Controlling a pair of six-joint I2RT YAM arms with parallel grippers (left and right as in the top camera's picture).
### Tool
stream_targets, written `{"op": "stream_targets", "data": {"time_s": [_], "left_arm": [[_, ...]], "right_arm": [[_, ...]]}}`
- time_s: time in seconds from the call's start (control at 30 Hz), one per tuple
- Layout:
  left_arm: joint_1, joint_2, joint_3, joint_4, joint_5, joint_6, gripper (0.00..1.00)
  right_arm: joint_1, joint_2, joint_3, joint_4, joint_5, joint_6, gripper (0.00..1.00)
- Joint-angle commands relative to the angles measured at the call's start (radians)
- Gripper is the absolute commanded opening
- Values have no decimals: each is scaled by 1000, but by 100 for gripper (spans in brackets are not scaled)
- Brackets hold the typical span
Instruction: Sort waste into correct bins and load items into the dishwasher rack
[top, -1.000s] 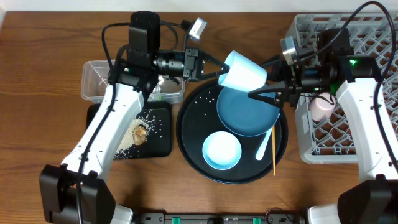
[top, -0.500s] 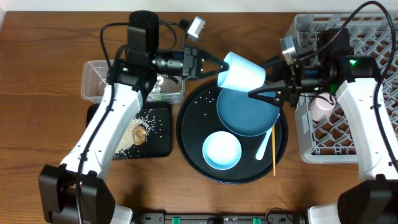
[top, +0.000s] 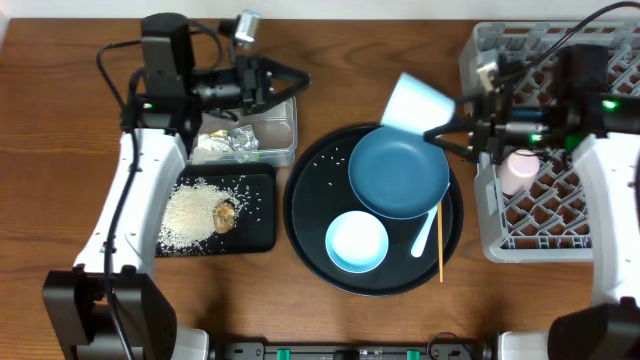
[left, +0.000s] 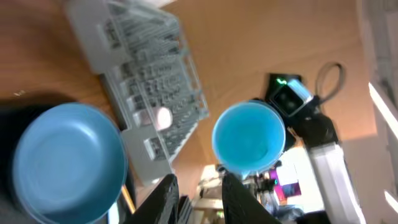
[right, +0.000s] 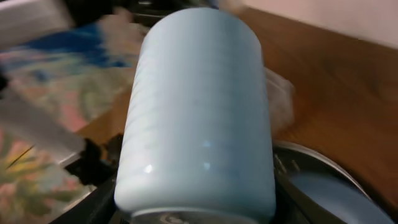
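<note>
- The right hand (top: 440, 130) is pinching the cup (top: 413, 103) from both sides near its base. The cup is tipped over, with its mouth pointing away from that hand and toward the left hand (top: 292, 82).
- The left hand is slightly open and empty, well apart from the cup, hanging over the tub (top: 282, 128). So the whole cup rides on one pinch.
- The cup's in the air just in front of the right fingers, above the far edge of the plate (top: 398, 178). The rack (top: 560, 215) is behind the hand, so I'd guess a swing back that way comes next.
- Worry 1: the cup's sides look smooth and rounded in the right wrist view, and the grip is at one end only. A quick swing could let it twist or slide out, and it'd land on the plate or the round tray (top: 305, 215).
- Worry 2: a pink cup (top: 518, 172) sits in the rack right under the right arm. Coming down there would knock into it, so a free cell further along looks safer.
- Worry 3: if it's set down crooked near the rack wall, it could tip out onto the table (top: 60, 200).
</note>
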Motion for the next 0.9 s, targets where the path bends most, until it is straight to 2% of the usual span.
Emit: {"op": "stream_targets", "data": {"time_s": [0.0, 0.1, 0.23, 0.53, 0.73, 0.83, 0.87], "left_arm": [[25, 1, -4, -97, -84, 115, 26], [34, 1, -4, -262, -218, 198, 26], [33, 1, -4, -434, -394, 273, 25], [33, 1, -4, -601, -565, 327, 25], [33, 1, -4, -718, -690, 362, 25], [33, 1, -4, -778, -736, 388, 24], [33, 1, -4, -796, -750, 394, 21]], "right_arm": [[-42, -60, 73, 3, 231, 272, 30], [-63, -89, 122, -10, 426, 464, 29], [-66, -112, 187, -74, 669, 621, 28], [-66, -103, 230, -211, 1086, 721, 25], [-68, -54, 230, -272, 1270, 785, 24], [-75, -15, 230, -298, 1297, 796, 24], [-77, -1, 230, -298, 1292, 796, 24]]}}
